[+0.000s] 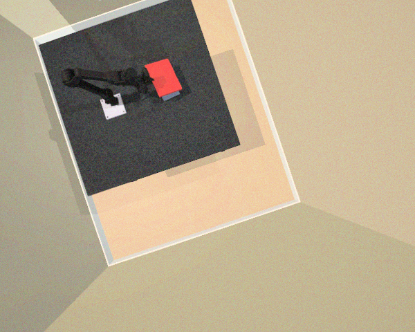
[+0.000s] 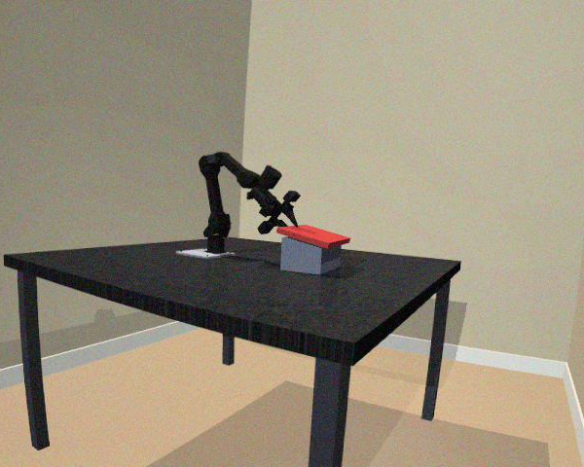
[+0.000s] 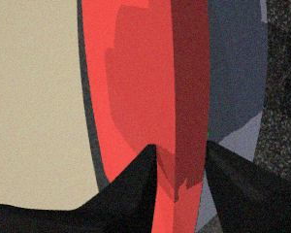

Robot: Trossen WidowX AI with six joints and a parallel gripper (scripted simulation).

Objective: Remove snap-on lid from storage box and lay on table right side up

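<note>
We saw the red lid (image 2: 313, 234) tilted, its arm-side edge raised off the grey-blue storage box (image 2: 305, 257), its far edge low; the box stood on the dark table.
</note>
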